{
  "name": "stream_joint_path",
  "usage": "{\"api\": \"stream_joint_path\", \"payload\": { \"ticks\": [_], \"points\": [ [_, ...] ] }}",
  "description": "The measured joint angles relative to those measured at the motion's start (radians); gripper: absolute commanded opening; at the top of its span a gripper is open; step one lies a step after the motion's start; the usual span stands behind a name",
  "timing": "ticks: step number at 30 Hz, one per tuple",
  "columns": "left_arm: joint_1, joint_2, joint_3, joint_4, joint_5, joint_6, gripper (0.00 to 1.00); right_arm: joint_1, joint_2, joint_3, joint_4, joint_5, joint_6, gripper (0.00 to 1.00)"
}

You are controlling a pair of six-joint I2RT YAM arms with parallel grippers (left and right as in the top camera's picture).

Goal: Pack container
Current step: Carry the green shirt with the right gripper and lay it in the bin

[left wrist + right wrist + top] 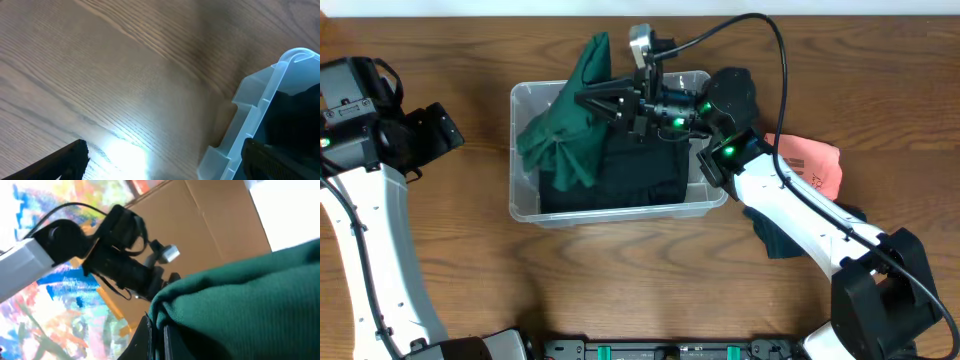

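At mid-table, the container (620, 212) sat beneath the right gripper (592, 103).
That gripper pinched a green garment (555, 140) draped over the bin's left end; the left gripper (448, 130) gaped wide, off to the container's left.

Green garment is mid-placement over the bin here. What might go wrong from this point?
1. The green garment hangs bunched from the shut right tool, part of it seemingly past the far rim of the container; released here, it may drape outside.
2. It lies crumpled over the folded dark garment, so it could pile above the rim.
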Motion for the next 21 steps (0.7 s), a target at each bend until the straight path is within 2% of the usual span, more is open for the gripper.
{"api": "stream_joint_path", "payload": {
  "ticks": [5, 15, 21],
  "points": [
    [0.0, 0.0, 0.0, 0.0, 0.0, 0.0, 0.98, 0.009, 0.019, 0.0, -0.064, 0.011, -0.004, 0.01],
    [0.0, 0.0, 0.0, -0.001, 0.0, 0.0, 0.98, 0.082, 0.109, 0.0, 0.191, 0.063, 0.016, 0.01],
    [0.0, 0.0, 0.0, 0.0, 0.0, 0.0, 0.98, 0.107, 0.11, 0.0, 0.149, 0.073, 0.03, 0.01]
  ]
}}
